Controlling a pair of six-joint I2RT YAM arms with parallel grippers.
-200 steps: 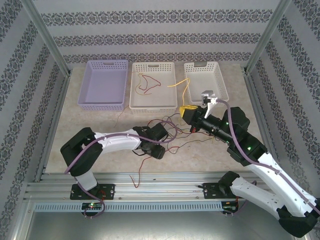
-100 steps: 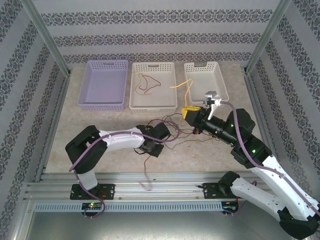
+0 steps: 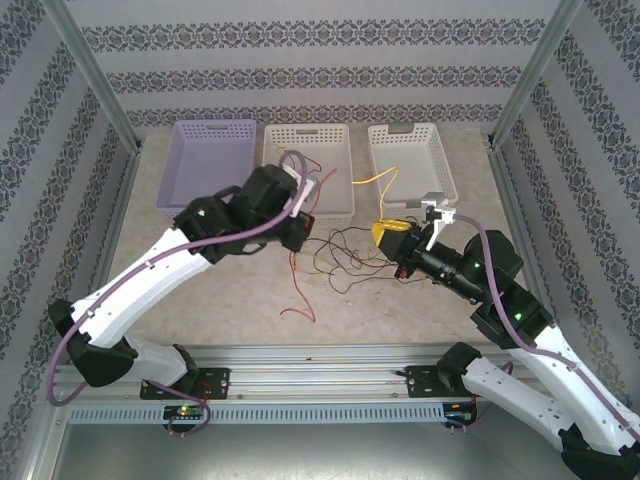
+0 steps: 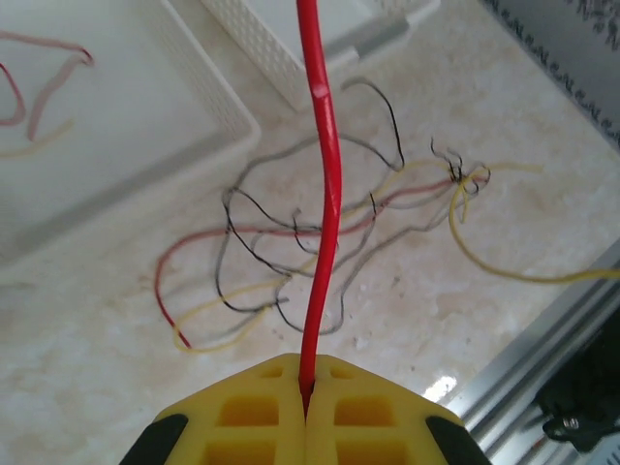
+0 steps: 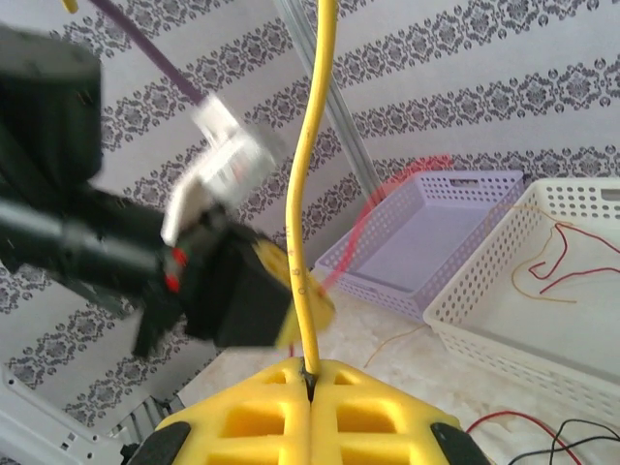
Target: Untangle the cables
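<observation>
Two robot arms work a knot of thin cables (image 3: 340, 250) lying on the pale table (image 3: 380, 300), in front of three baskets. The left gripper (image 4: 307, 380), raised above the near edge of the middle white basket (image 3: 347, 170), has its yellow fingers (image 4: 252, 417) pressed together on a red cable (image 4: 326, 165) that hangs down to the tabletop. The right gripper (image 5: 310, 373), just right of the tangle, is clamped on a yellow cable (image 5: 302, 194) that leads toward the right white basket (image 3: 445, 165). Black, red and yellow strands loop across one another between the arms. Loose red and yellow strands lie inside the middle basket, with the purple basket (image 3: 205, 165) beside it.
</observation>
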